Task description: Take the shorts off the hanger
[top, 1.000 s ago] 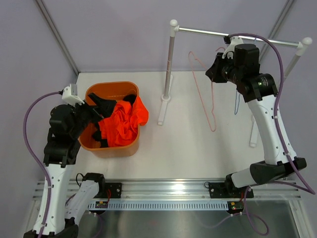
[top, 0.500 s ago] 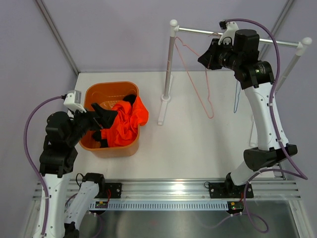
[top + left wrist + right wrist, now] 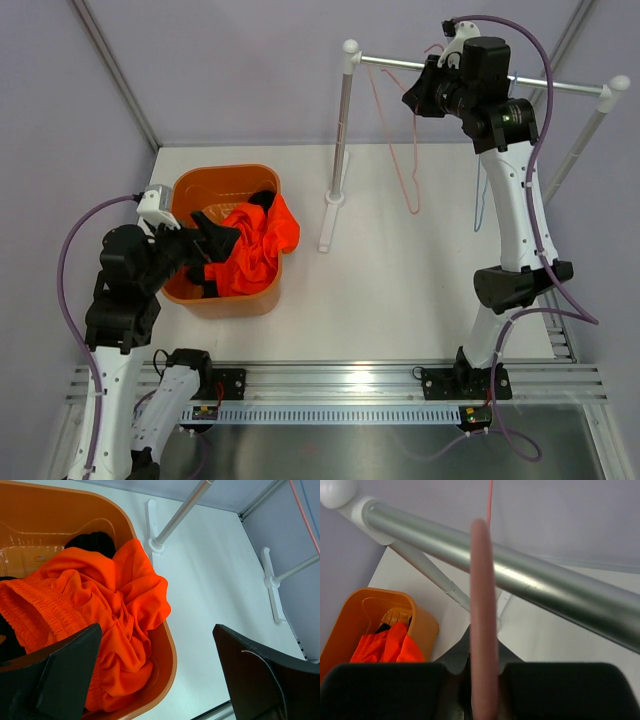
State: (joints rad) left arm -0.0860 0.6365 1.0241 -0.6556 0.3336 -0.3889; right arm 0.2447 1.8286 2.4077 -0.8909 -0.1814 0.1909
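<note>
Shorts (image 3: 255, 250) in bin (image 3: 228, 169), left fingers (image 3: 55, 680) wide, right fingers (image 3: 385, 690) pinching hanger (image 3: 482, 605)

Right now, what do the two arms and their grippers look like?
Both the left arm and the right arm have white links and black joints. A purple cable loops along each, and a small white camera box sits at each wrist. The left gripper and the right gripper have flat black fingers.
</note>
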